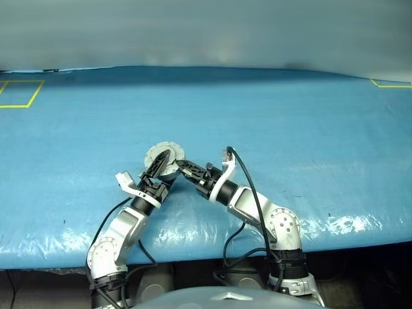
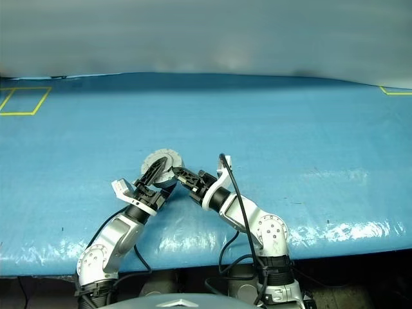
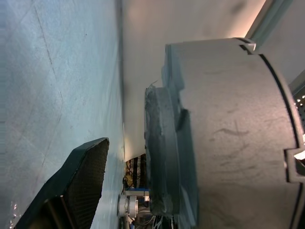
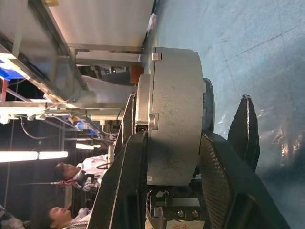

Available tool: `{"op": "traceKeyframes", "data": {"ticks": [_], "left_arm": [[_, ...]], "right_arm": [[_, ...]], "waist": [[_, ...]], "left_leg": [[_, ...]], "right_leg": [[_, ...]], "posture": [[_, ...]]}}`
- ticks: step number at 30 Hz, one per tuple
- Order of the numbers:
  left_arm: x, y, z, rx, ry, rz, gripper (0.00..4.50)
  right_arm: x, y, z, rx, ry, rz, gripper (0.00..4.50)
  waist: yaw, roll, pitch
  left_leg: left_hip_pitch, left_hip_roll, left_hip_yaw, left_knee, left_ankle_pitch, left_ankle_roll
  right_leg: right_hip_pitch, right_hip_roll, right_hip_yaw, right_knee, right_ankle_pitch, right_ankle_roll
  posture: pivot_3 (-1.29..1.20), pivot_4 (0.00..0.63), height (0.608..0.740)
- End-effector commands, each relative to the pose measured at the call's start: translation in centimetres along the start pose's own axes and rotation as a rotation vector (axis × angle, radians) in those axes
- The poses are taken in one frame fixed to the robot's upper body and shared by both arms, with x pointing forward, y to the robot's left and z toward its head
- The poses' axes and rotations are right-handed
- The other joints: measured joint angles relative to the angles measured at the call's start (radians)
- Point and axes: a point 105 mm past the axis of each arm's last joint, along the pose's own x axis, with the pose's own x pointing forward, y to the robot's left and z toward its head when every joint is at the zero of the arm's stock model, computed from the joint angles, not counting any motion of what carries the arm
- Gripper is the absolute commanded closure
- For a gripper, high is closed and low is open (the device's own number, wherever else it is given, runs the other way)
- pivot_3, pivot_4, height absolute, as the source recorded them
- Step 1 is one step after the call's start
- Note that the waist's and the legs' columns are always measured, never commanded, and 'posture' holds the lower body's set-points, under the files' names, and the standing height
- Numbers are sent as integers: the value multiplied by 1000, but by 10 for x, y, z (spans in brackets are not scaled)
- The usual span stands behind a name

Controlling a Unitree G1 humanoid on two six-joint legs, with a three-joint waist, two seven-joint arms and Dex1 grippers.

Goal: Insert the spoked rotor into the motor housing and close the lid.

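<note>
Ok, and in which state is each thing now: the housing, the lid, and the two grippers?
motor housing, held flat off the table, clamped across its two faces.
lid, lying against the housing face that is turned to the table; seated or not, cannot tell.
right gripper, shut on the motor housing.
left gripper, open, holding nothing, one finger above the housing and one below.

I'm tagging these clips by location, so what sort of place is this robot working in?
Probably an indoor lab or workshop set up for robot trials. The table is covered with a blue plastic sheet carrying yellow tape markings, and the right wrist view shows metal framing, strip lights and seated people behind.
</note>
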Motion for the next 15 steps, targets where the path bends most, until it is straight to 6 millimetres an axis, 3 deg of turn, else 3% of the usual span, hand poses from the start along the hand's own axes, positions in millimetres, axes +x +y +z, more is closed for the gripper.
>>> {"op": "traceKeyframes", "data": {"ticks": [1, 5, 10, 15], "left_arm": [[-2, -6, -3, -17, -9, -23, 894], [-3, -8, -4, -19, -21, -27, 2061], [-2, -11, -1, 9, -38, -25, 2048], [10, -21, 15, 79, -63, -26, 2048]], "right_arm": [[2, 35, -2, -9, -2, 157, 3315], [2, 30, 3, -31, -22, 123, 3316], [1, 28, 2, -154, -30, 101, 3316], [-8, 11, -3, -555, 20, -28, 1676]], "waist": [[0, 0, 0], [0, 0, 0], [1, 0, 0], [6, 0, 0]], "left_leg": [[0, 0, 0, 0, 0, 0], [0, 0, 0, 0, 0, 0], [0, 0, 0, 0, 0, 0], [0, -1, 0, 1, 0, 0]], "right_leg": [[0, 0, 0, 0, 0, 0], [0, 0, 0, 0, -1, 1], [0, 0, 0, 0, -1, 2], [0, 0, 0, 0, -1, 2]], "posture": [[0, 150, 740], [0, 150, 740], [0, 150, 740], [0, 150, 740]]}}
